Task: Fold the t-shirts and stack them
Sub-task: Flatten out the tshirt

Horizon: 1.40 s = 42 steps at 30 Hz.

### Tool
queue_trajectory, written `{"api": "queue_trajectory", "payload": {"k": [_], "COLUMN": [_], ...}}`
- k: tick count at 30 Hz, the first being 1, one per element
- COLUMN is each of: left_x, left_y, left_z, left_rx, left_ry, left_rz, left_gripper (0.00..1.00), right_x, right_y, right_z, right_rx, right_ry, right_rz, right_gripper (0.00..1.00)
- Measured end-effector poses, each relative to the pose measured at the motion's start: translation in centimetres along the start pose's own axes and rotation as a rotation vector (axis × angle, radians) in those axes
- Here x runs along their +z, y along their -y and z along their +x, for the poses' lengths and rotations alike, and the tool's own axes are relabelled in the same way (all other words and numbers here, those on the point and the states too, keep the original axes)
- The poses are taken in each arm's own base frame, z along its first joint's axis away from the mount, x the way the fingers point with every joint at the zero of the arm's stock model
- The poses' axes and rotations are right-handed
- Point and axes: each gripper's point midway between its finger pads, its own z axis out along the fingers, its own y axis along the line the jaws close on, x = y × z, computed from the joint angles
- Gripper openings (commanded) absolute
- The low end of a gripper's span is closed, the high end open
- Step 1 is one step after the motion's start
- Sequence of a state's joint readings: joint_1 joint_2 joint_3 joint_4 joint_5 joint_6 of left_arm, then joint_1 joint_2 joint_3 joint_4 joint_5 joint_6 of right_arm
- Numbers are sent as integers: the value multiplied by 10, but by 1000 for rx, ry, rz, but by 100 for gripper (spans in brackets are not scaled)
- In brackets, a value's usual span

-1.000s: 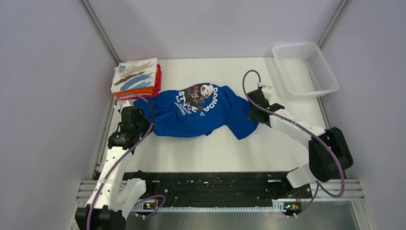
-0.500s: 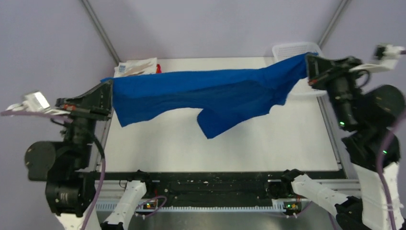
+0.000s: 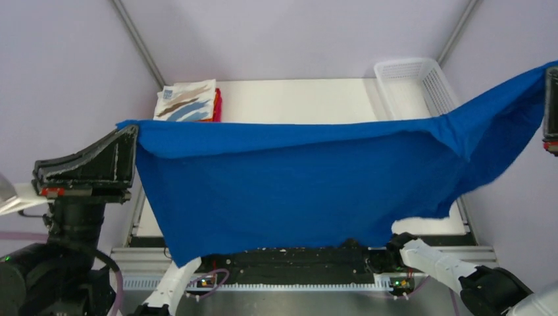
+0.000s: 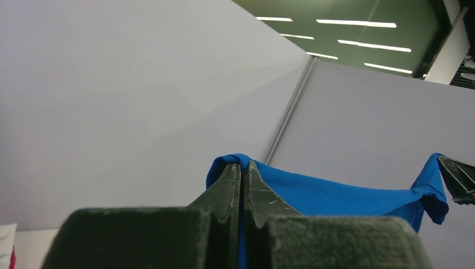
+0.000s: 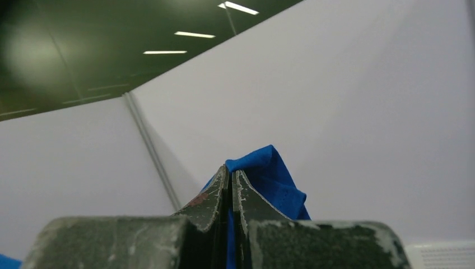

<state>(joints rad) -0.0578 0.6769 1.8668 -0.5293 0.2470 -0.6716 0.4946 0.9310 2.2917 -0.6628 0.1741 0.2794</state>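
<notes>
The royal-blue t-shirt (image 3: 296, 178) hangs spread wide in the air above the table, its plain side toward the camera. My left gripper (image 3: 131, 135) is shut on its left corner, high at the left. My right gripper (image 3: 551, 99) is shut on its right corner, at the frame's right edge. In the left wrist view the closed left gripper (image 4: 242, 167) pinches the blue t-shirt's cloth (image 4: 336, 193). In the right wrist view the closed right gripper (image 5: 230, 171) pinches the t-shirt's blue cloth (image 5: 269, 174). The folded white t-shirt with brush-strokes (image 3: 187, 102) lies on the orange and magenta ones (image 3: 216, 105) at the back left.
A white plastic mesh basket (image 3: 411, 82) stands at the back right of the white table (image 3: 296, 99). Grey booth walls enclose the table on three sides. The black rail (image 3: 296, 260) with the arm bases runs along the near edge.
Both grippers have risen and moved further apart with the blue t-shirt. It was crumpled on the table a second ago and now hangs stretched out, hiding most of the table.
</notes>
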Motion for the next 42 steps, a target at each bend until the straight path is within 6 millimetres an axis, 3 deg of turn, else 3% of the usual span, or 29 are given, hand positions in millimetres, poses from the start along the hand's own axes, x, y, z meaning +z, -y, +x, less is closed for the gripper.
{"api": "queue_trajectory", "payload": {"k": [2,5,6,10,13,15,19,20,21,22,23,25,27,28,30,34,36,40,42], "left_x": [7,23,28,38,21,-4,-50,-57,-61,-63,-57,-37,0,15,33,47,40,2,-17], "left_y": [-12,-53,-73,-173,-251,-303,-382,-400,-414,-432,-454,-491,-525,-535,-541,-522,-502,-451,-424], "left_z": [13,54,74,184,275,340,437,455,469,485,502,523,534,536,530,514,509,507,513], "left_rx": [-16,-52,-69,-147,-185,-205,-213,-211,-210,-210,-212,-226,-252,-263,-282,-313,-341,-390,-400], "left_ry": [-28,-110,-150,-364,-541,-678,-910,-952,-985,-1024,-1054,-1080,-1049,-1029,-1001,-967,-971,-1039,-1089], "left_rz": [-24,-107,-151,-396,-600,-754,-1008,-1058,-1095,-1133,-1164,-1186,-1164,-1143,-1108,-1038,-1004,-958,-925], "left_gripper": [0,0,0,0,0,0,0,12,40,73,94,99,99,99,99,99,99,99,99], "right_x": [8,27,32,40,33,21,-30,-45,-55,-61,-63,-52,-13,2,17,17,-1,-65,-86], "right_y": [13,48,60,123,172,205,293,314,329,342,355,373,391,395,393,373,357,319,308], "right_z": [16,70,91,207,293,351,473,504,530,552,582,632,680,694,709,698,684,654,650], "right_rx": [-32,-108,-138,-301,-415,-449,-387,-351,-323,-295,-252,-166,-75,-36,18,72,93,164,197], "right_ry": [-29,-122,-160,-374,-507,-607,-826,-889,-942,-981,-1035,-1107,-1112,-1096,-1095,-1101,-1122,-1179,-1195], "right_rz": [57,200,248,457,605,675,819,856,877,895,905,902,859,841,793,738,728,718,711], "right_gripper": [0,0,0,0,0,0,0,0,0,9,19,39,80,89,95,96,96,96,97]}}
